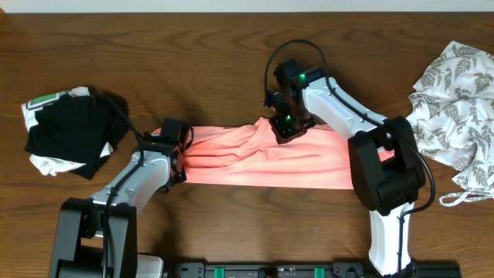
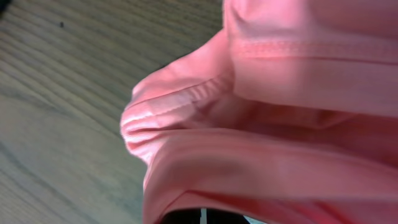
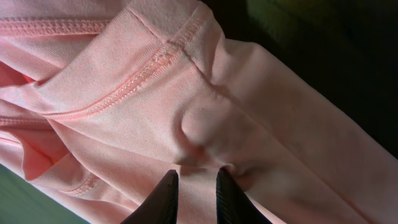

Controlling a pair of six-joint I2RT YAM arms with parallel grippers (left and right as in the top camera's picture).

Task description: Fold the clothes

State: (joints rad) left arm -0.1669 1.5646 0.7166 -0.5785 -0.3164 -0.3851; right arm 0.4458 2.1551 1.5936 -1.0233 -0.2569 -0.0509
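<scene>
Dark brown wood-grain counter [image 1: 231, 46] runs under everything you see. Well out to the left of your left gripper [image 1: 174, 147] sits the black-and-white bundle [image 1: 69, 133], a soft crumpled heap of black cloth over white edges.

Your left gripper is pressed together on the left end of the salmon-pink T-shirt [image 1: 255, 158], and creases fan out from it to the right. Its wrist camera is filled by smooth matte knit, a stitched hem [image 2: 298, 50] and a rolled edge, with pale wood grain beside them.

The shirt lies flat on the counter as a long, rumpled band, reaching from that gripper past your right gripper [image 1: 286, 127], which sits on the band's upper edge. Its two dark, tapered fingertips [image 3: 165, 196] stand close together, slightly parted over the soft fabric. A seam [image 3: 143, 71] runs diagonally just beyond them.

Well to the right of that gripper lies the white leaf-print garment [image 1: 455, 108], thin, loosely crumpled and patterned in grey.
</scene>
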